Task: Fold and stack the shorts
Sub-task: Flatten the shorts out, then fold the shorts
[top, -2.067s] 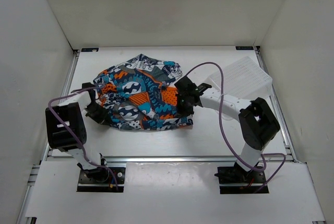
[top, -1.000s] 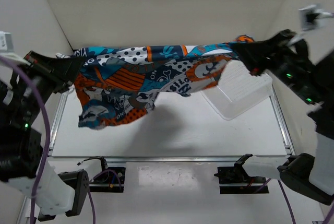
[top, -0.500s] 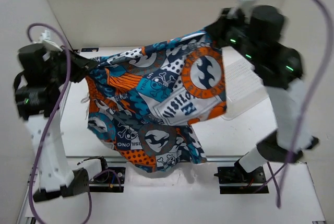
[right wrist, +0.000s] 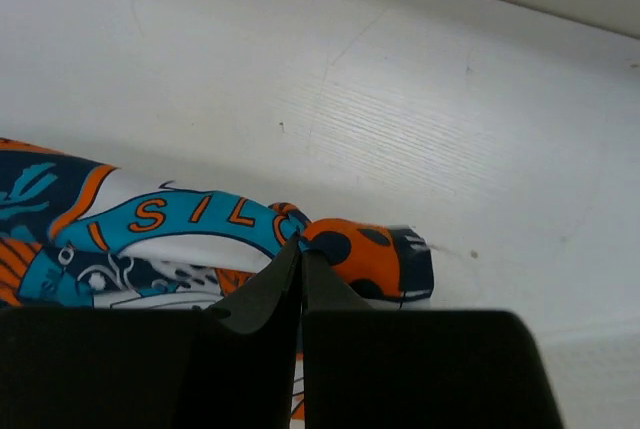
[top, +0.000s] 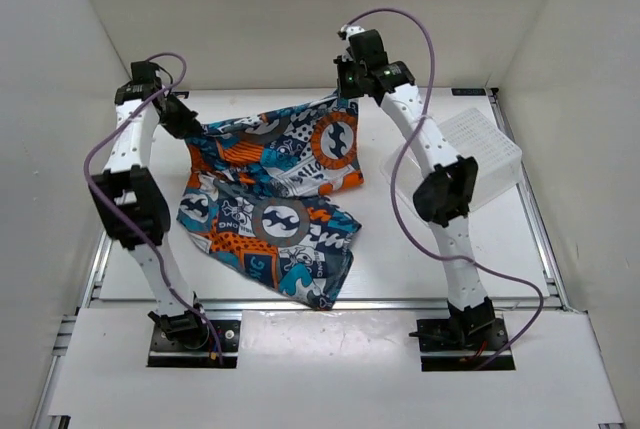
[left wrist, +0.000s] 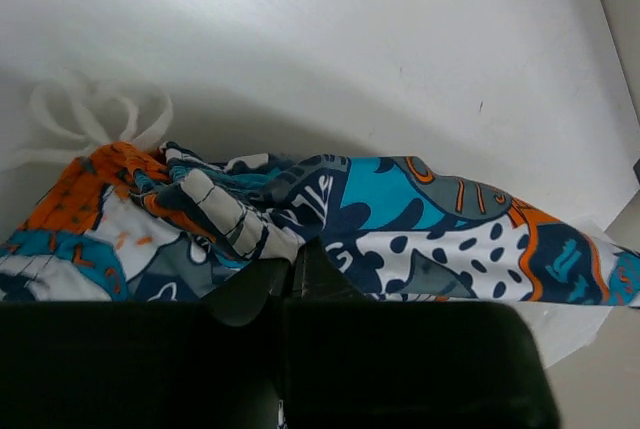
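The patchwork shorts [top: 270, 204] lie spread on the table, waistband along the left side, one leg's outer edge held up along the far side, legs pointing toward the right. My left gripper [top: 186, 124] is shut on the far waistband corner; the left wrist view shows its fingertips [left wrist: 285, 267] pinching the fabric [left wrist: 400, 219], with the white drawstring [left wrist: 75, 119] beside it. My right gripper [top: 347, 97] is shut on the hem corner of a leg; the right wrist view shows the orange dotted fabric [right wrist: 365, 249] pinched at the jaw tips [right wrist: 300, 254].
A white perforated plastic basket [top: 470, 154] lies at the right of the table, beside the right arm. Grey walls stand close on the left, right and far sides. The metal rail runs along the near edge [top: 330, 302].
Both arms have come down from high in the air toward the far side of the table. The shorts, which hung stretched between the grippers, now lie draped on the table.
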`<action>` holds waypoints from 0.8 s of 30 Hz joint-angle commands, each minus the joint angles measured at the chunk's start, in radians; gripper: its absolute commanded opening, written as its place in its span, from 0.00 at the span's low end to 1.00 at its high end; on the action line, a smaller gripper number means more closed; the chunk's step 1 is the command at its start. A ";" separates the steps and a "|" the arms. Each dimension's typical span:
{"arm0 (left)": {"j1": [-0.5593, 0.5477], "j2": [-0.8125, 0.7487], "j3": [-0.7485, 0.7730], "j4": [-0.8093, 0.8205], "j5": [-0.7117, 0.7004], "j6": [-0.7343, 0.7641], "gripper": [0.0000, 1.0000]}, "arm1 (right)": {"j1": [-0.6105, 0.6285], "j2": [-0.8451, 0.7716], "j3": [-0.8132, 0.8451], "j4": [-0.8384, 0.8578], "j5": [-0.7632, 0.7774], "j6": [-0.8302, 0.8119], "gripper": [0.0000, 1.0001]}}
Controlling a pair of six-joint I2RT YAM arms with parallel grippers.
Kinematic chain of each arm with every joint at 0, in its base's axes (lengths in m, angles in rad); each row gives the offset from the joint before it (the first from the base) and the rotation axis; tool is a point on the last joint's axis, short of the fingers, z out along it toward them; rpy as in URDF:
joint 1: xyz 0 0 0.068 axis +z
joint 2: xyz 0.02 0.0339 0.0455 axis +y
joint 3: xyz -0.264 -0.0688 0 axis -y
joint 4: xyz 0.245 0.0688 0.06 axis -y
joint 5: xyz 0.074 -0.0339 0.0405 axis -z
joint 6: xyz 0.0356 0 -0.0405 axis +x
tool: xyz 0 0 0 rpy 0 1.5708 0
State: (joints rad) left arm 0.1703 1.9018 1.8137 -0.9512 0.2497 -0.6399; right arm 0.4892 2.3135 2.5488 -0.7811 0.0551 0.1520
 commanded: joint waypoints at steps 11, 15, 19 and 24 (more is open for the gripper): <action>0.067 0.256 0.335 0.035 0.083 0.000 0.11 | -0.065 -0.081 -0.115 0.154 -0.227 0.029 0.00; 0.077 0.198 0.285 0.026 0.112 0.034 0.11 | 0.023 -0.354 -0.405 0.154 -0.201 0.008 0.00; 0.098 0.071 0.162 0.008 0.103 0.062 0.11 | 0.187 -0.554 -0.660 0.122 -0.161 -0.006 0.00; 0.146 -0.058 -0.039 -0.040 0.076 0.080 0.11 | 0.403 -0.765 -0.951 0.102 -0.065 0.050 0.00</action>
State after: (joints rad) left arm 0.2794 1.9659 1.8294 -0.9771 0.3733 -0.5972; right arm 0.8345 1.6272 1.7073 -0.6258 -0.0929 0.1837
